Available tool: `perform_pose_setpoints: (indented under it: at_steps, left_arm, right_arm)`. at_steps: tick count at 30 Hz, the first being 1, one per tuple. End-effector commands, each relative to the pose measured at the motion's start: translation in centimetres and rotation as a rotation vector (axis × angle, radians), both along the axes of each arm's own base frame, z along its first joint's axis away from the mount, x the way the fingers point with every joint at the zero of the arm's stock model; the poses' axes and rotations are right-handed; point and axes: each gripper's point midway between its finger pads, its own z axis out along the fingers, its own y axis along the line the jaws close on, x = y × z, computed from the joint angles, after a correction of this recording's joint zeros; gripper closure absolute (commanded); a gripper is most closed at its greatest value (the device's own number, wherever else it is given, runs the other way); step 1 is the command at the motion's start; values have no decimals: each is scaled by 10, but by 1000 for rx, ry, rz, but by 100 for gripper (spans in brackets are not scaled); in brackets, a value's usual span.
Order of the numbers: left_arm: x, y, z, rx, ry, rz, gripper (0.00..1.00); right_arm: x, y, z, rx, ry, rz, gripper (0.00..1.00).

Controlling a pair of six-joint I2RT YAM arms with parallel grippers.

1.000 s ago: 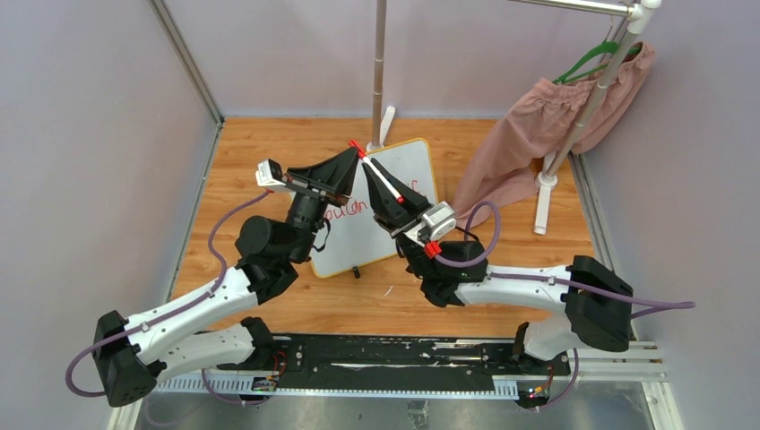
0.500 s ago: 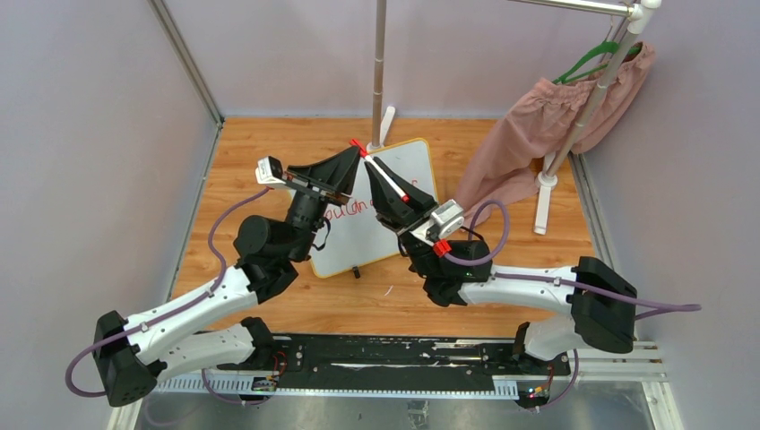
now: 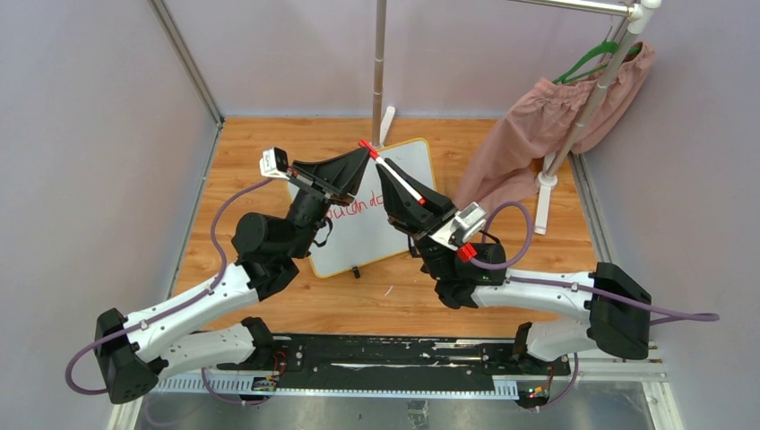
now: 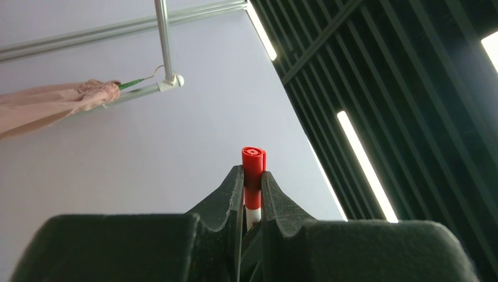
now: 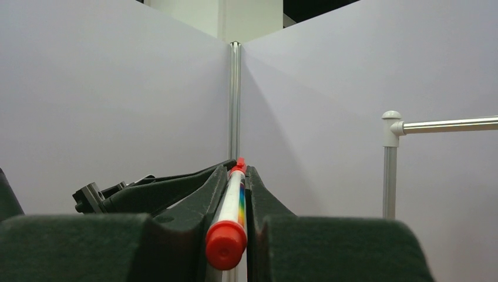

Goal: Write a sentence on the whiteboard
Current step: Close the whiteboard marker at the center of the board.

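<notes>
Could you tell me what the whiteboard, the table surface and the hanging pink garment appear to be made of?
The whiteboard looks like a smooth, glossy white writing panel in a thin yellow-orange rim, probably plastic. The table surface shows orange-brown grain lines, so it looks like wood or wood-look laminate; which one is unclear. The pink garment drapes in soft folds, suggesting thin matte fabric.

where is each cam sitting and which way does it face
Top external: above and behind the arms, looking down at the whiteboard and both arms.
Left wrist: on the left gripper, facing up at wall and ceiling.
Right wrist: on the right gripper, facing the corner walls.
Shared: all three show the red and white marker.
</notes>
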Motion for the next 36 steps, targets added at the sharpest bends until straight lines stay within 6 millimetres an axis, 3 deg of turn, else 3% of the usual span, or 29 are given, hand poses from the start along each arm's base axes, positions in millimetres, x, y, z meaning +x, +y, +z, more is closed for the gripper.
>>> perform_pose_setpoints:
  at_steps: [1,30,36]
  left_arm:
    - [-31,-27,3,83,-109,-138,96]
    - [-55,-41,25,108,-306,-194,69]
    - [-57,-40,29,106,-317,-189,73]
  right_arm:
    - [-10,14,-15,-55,-10,90,100]
    - [-43,1,-8,-64,-40,263,100]
    - [-44,-2,-7,-54,-38,272,100]
